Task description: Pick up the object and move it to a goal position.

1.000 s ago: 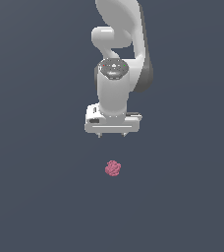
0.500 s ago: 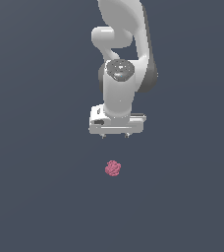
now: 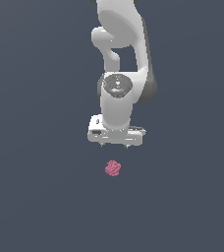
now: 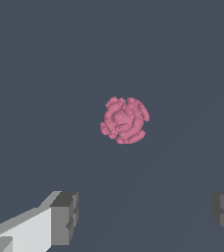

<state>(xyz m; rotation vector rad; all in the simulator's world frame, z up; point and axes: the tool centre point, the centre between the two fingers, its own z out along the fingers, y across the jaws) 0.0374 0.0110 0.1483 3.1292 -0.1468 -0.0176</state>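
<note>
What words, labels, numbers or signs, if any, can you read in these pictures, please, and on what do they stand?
None: no readable text in either view.
The pink bumpy object is unmarked.
The white gripper and the arm bear no legible label.
The dark grey floor is plain.

Beneath me: one plain tabletop [image 3: 40,197]

All I see apart from my job is a flat, dark slate-blue tabletop filling both views from edge to edge. In the exterior view it runs unbroken to the exterior view's left and right, near and far, with no edge, seam or marking showing. My wrist view shows the same even blue-grey surface [image 4: 45,64], uniform in colour, crossed only by a faint, slightly darker band of shading that I cannot make out clearly.
</note>
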